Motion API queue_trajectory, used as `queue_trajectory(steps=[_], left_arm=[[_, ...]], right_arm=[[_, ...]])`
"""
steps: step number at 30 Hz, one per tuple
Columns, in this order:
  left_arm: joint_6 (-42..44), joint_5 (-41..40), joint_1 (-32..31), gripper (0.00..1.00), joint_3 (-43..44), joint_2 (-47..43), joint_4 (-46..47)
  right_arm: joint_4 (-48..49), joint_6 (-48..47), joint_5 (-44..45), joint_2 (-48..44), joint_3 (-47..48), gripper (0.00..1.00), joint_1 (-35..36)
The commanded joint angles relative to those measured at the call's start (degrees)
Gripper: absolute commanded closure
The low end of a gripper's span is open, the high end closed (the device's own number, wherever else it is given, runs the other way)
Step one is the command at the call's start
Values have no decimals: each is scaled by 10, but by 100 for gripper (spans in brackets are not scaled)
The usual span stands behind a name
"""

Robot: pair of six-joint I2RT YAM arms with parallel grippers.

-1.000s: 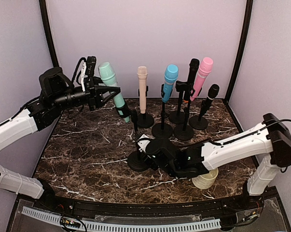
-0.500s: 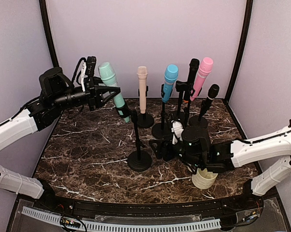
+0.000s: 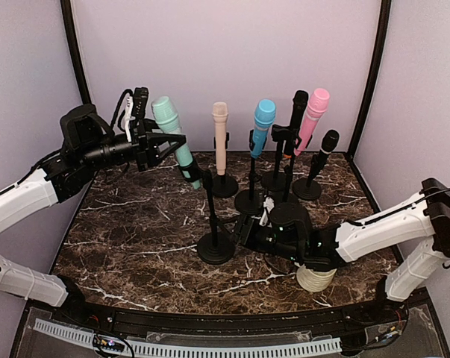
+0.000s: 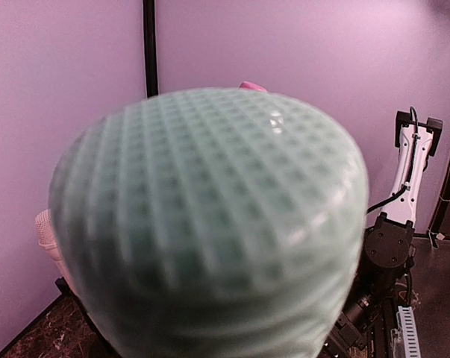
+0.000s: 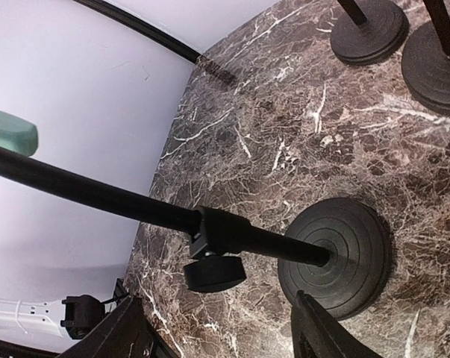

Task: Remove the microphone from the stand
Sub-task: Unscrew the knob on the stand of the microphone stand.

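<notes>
Mint-green plastic microphone (image 3: 167, 115) sits high at far left, tilted, mesh head up and leaning left, tail end down at the top of the black round-based metal stand (image 3: 216, 248). Can't tell if the tail is still seated in the clip or just free of it.

Handling, as a judgement: rigid, light, smooth barrel, probably a bit slippery. The mesh head looks dentable, so hold the mid-barrel below the head. The clip likely grips by friction, so pull along the microphone's own axis, not sideways. The stand is top-heavy once tugged and could tip or drag.

Left gripper (image 3: 159, 145) comes in from the left and is closed narrow on the barrel just under the head. In its wrist view the mesh head fills the frame.

Right gripper (image 5: 226, 332) is low and near, just right of the stand's base, jaws wide and holding nothing. Its fingers (image 5: 131, 332) point at the base and lower pole without touching. Looks placed to brace the stand.

Far row: beige, blue, tall black, pink and small black microphones (image 3: 266, 115) on their own stands, well apart from the action. Cream ribbed cup (image 3: 316, 278) is under the right arm on the dark marble table (image 3: 135, 231).
</notes>
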Motion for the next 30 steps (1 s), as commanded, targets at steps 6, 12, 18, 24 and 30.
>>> queue_trajectory(steps=[6, 12, 18, 24, 30], left_arm=[[37, -14, 4, 78, -28, 8, -73], [38, -15, 4, 78, -28, 8, -73], [39, -15, 4, 78, -28, 8, -73], [38, -15, 4, 78, -29, 9, -73], [39, -16, 4, 78, -29, 10, -73]], right_arm=[[79, 47, -21, 42, 3, 40, -9], [101, 51, -25, 56, 3, 47, -15], [112, 44, -27, 70, 13, 52, -18], [124, 42, -33, 83, 18, 54, -21], [129, 33, -33, 90, 23, 54, -24]])
